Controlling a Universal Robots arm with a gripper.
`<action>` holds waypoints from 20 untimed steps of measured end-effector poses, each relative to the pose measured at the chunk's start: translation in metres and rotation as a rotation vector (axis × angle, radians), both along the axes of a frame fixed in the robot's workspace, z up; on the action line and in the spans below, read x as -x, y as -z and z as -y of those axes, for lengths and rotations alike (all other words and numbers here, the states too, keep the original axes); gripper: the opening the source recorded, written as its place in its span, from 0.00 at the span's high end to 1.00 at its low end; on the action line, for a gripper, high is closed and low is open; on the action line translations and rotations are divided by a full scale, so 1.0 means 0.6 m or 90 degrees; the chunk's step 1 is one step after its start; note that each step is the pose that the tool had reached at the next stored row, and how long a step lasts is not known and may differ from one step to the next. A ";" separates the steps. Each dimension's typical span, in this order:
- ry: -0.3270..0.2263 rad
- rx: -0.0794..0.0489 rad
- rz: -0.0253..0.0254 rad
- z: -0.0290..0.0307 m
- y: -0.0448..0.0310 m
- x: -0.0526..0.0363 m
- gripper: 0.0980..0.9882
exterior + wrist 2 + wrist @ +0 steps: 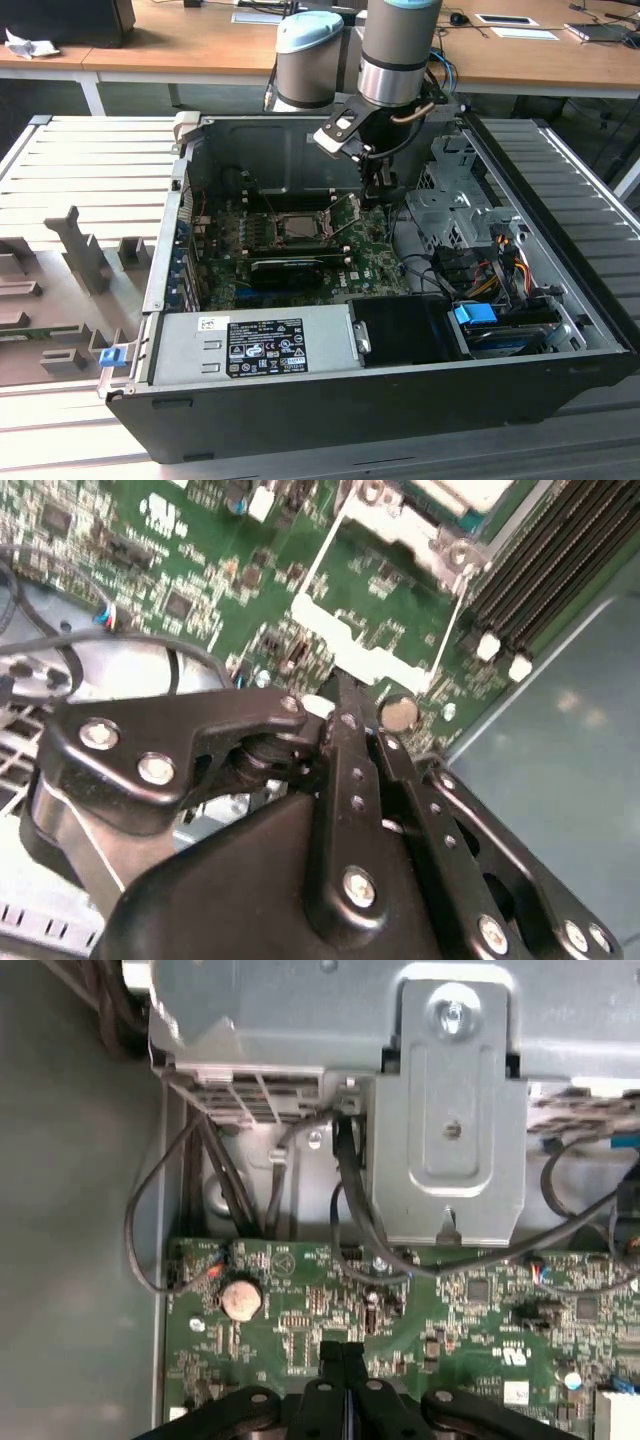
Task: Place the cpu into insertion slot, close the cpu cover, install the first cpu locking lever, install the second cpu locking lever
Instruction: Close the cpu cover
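Small dark square insertion slot [300,226], grey metallic rim

The hand [337,688] is matt black, its links studded with bright, glossy metal screw heads. The cpu cover [345,632] is thin bare metal, pale and reflective. The circuit board [300,1340] is green with a smooth, slightly glossy lacquer, and its coin cell [240,1300] is polished metal. The drive cage [450,1110] is unpainted sheet metal, dull silver-grey and smooth, and the cables [348,1170] have smooth black plastic sheaths. In the exterior view the case [350,420] is matt black outside. The power supply [325,335] is plain grey metal with a paper-like label [266,346]. The arm [400,40] is satin grey metal with a pale blue plastic cap [310,35]. The desktop behind looks like smooth light wood.
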State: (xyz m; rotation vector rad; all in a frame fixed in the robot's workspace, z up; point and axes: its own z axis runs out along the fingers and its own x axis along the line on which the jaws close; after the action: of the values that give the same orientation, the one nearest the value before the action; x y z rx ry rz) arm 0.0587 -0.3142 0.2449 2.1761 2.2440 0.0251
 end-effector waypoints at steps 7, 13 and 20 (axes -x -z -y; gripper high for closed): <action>0.000 0.000 -0.0003 -0.0003 0.002 0.010 0.99; 0.000 0.000 -0.0003 -0.0004 0.002 0.014 0.99; 0.000 0.000 -0.0003 -0.0004 0.002 0.027 0.99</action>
State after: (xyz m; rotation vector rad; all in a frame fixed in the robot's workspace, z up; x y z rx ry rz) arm 0.0427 -0.3140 0.2437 2.1763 2.2441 0.0247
